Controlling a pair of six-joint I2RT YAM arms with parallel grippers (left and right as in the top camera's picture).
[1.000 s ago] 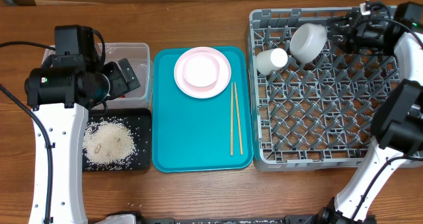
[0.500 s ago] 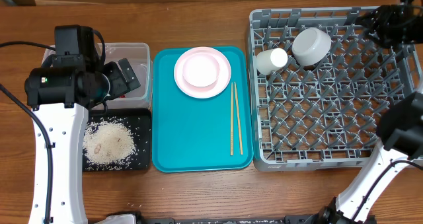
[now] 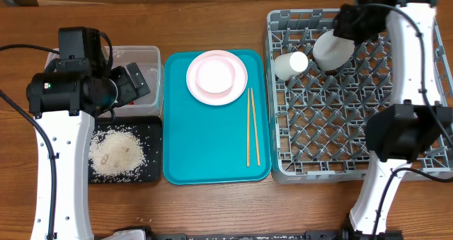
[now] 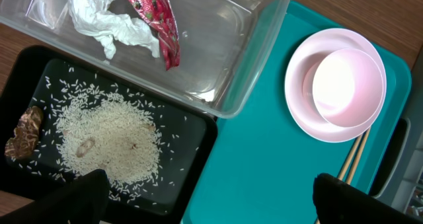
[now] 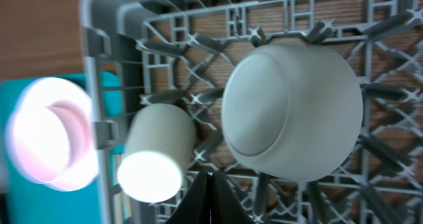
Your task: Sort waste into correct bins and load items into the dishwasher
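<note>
Bright even light, soft shadows. Right wrist view blurred; pink plate [image 5: 26, 121] and cup [image 5: 151, 176] left of jaws overexposed.

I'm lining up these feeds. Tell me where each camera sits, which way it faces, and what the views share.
Overhead: above the table, facing straight down; left arm and right arm show.
Left wrist: over the clear tub and black tray, facing down; open left gripper at the bottom edge.
Right wrist: over the dish rack corner, facing bowl and cup; shut right gripper at bottom.
Shared: pink plate, in all three.
</note>
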